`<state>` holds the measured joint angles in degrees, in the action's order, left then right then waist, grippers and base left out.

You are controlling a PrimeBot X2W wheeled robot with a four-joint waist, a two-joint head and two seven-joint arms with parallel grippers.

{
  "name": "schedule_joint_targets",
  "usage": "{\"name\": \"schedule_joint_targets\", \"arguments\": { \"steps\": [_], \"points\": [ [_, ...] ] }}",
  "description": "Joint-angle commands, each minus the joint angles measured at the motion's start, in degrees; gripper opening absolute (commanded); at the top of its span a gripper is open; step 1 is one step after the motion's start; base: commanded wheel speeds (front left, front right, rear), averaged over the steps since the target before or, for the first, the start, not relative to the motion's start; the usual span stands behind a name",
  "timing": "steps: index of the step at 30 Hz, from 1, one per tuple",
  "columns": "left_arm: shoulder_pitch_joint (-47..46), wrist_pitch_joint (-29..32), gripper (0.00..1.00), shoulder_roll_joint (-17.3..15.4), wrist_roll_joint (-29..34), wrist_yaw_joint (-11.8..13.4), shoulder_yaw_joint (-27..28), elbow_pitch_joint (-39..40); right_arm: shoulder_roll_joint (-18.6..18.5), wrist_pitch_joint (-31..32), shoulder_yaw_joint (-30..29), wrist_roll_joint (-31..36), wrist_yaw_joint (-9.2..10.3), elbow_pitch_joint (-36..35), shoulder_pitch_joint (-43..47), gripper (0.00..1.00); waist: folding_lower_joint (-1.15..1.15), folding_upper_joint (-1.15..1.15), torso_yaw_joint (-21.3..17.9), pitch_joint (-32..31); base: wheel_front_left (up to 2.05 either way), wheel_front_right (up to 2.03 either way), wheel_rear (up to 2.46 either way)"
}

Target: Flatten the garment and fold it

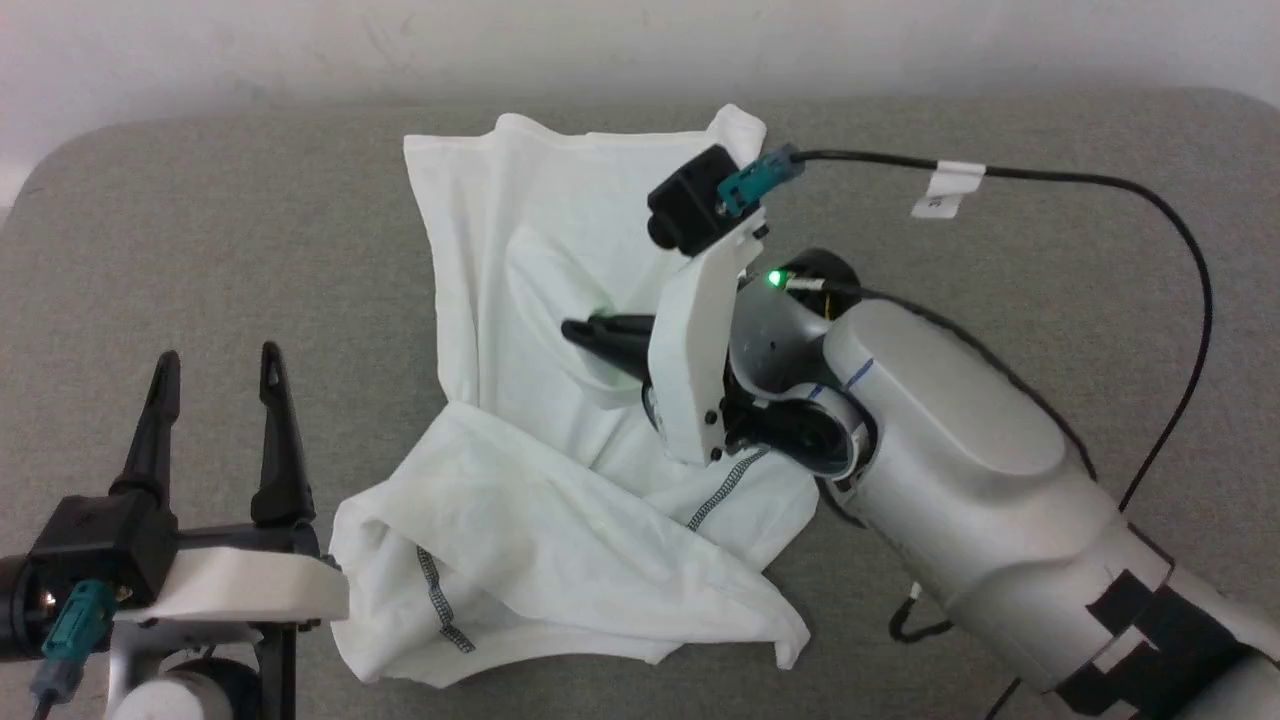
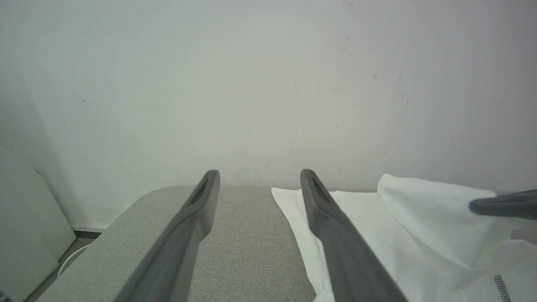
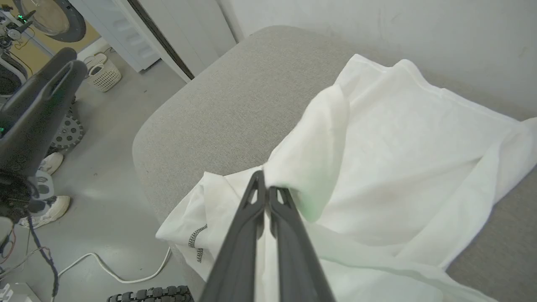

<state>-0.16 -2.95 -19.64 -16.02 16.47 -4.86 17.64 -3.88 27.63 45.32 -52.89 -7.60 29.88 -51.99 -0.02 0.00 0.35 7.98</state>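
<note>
The garment [image 1: 540, 250] is a thin white shirt lying crumpled on the grey table [image 1: 200, 220], with dark stitched seams showing near its front edge. My right gripper [image 1: 572, 330] reaches over it from the right and is shut on a fold of cloth, which tents up around the fingertips [image 3: 261, 184]. The garment [image 3: 398, 147] spreads out beyond them toward the wall. My left gripper [image 1: 218, 358] stands open at the lower left, just left of the shirt and touching nothing. Between its fingers [image 2: 201, 205] I see bare table, with the garment [image 2: 377, 218] to the right.
A black cable [image 1: 1100, 185] with a white tag loops from the right wrist camera over the table's right side. A pale wall stands behind the table. Beyond the table's left end, the floor holds a white basket [image 3: 102, 73], white shoes [image 3: 48, 209] and a white cord [image 3: 121, 274].
</note>
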Motion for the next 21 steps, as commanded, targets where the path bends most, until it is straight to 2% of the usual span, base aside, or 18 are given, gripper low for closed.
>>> {"name": "schedule_joint_targets", "arguments": {
  "steps": [1,10,20,21],
  "points": [
    [0.4,0.2,1.0,-0.2,0.6,0.4,-0.1,0.1,0.5,0.1,0.5,-1.0,0.11,1.0,1.6,0.0,0.02,0.0,0.8,-0.2,0.0,0.0,0.0],
    [-1.0,-0.8,1.0,0.4,0.5,0.4,-1.0,-1.0,1.0,-0.5,12.6,-12.9,0.11,0.2,5.0,0.0,0.02,0.0,3.7,2.9,0.0,0.0,0.0],
    [-2.2,-2.7,1.0,1.5,0.3,0.6,-1.7,-3.2,1.0,-2.7,24.1,-20.8,0.11,1.1,4.8,0.0,0.02,0.0,4.1,5.0,0.0,0.0,0.0],
    [-2.3,-2.8,1.0,1.6,0.3,0.6,-1.8,-3.5,1.0,-3.1,24.8,-20.9,0.11,1.5,4.6,0.33,0.02,0.0,4.1,5.0,0.0,0.0,0.0]
  ]
}}
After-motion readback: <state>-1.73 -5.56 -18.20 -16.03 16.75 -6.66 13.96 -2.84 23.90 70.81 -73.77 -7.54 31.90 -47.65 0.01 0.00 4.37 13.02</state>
